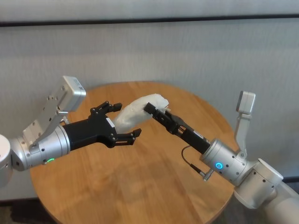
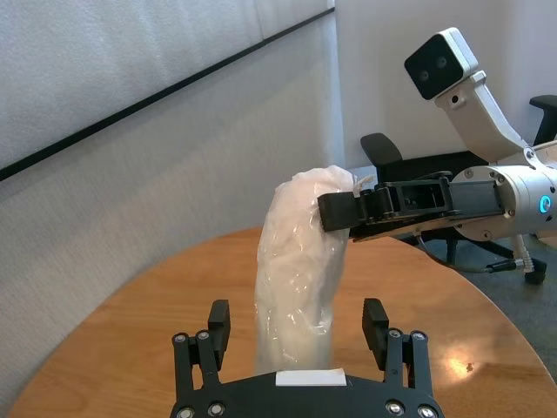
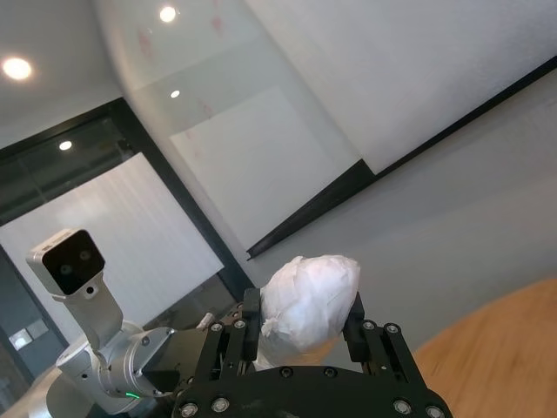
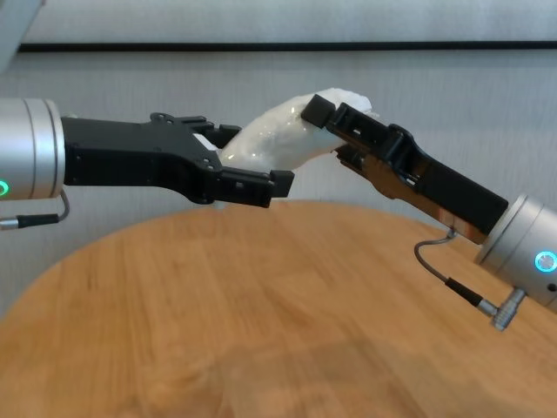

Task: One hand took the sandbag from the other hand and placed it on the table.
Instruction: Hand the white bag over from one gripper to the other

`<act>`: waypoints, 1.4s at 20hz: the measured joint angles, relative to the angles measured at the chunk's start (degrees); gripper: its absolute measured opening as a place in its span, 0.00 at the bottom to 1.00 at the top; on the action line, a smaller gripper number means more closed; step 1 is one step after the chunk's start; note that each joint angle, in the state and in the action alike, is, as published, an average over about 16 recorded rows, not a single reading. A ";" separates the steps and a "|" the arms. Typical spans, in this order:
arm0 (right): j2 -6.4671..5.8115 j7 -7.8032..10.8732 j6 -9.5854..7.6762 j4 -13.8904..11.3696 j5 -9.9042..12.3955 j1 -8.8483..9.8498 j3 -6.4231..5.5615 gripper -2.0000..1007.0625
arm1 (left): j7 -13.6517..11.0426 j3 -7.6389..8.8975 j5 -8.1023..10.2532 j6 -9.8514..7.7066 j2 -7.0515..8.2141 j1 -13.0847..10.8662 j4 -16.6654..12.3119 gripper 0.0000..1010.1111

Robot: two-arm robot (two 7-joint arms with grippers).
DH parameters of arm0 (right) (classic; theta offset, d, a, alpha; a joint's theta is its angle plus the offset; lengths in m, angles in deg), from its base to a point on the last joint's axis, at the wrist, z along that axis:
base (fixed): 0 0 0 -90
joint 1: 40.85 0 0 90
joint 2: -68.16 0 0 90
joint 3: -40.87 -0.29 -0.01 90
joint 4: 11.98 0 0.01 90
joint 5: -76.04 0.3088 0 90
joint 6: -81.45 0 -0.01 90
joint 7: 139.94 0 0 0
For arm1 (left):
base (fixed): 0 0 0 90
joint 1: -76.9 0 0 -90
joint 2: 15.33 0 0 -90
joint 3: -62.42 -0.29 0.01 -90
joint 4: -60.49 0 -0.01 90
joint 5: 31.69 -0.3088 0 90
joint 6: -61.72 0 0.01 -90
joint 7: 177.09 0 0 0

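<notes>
Gripping one sandbag (image 1: 135, 112), right gripper (image 1: 156, 112), left gripper (image 1: 122, 122) spread

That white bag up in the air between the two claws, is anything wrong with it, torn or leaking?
Nothing stands out. The sandbag looks whole, with nothing spilled on the table. The right gripper is clamped on its far end; the left gripper stands open around the other end.

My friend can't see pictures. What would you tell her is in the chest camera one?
Two black robot grippers meet in the air above a round wooden table, with a white sandbag between them. The right gripper pinches the bag's upper end; the left gripper has its fingers spread open around the lower end.
</notes>
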 joint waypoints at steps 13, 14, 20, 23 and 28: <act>-0.58 -2.26 1.66 -0.35 -0.21 -0.17 0.63 0.54 | 0.00 0.00 0.00 0.00 0.00 0.00 0.00 0.99; -0.65 -2.46 1.77 -0.39 -0.30 -0.19 0.68 0.54 | 0.00 0.00 0.00 0.00 0.00 0.00 0.00 0.99; -0.99 -3.73 2.46 -0.70 -1.01 -0.18 0.79 0.54 | 0.00 0.00 0.00 0.00 0.00 0.00 0.00 0.99; -1.11 -4.18 2.75 -0.85 -1.35 -0.14 0.73 0.54 | 0.00 0.00 0.00 0.00 0.00 0.00 0.00 0.99; -1.16 -4.42 3.00 -0.94 -1.65 -0.05 0.58 0.54 | 0.02 0.00 0.00 0.02 0.00 0.00 0.00 0.99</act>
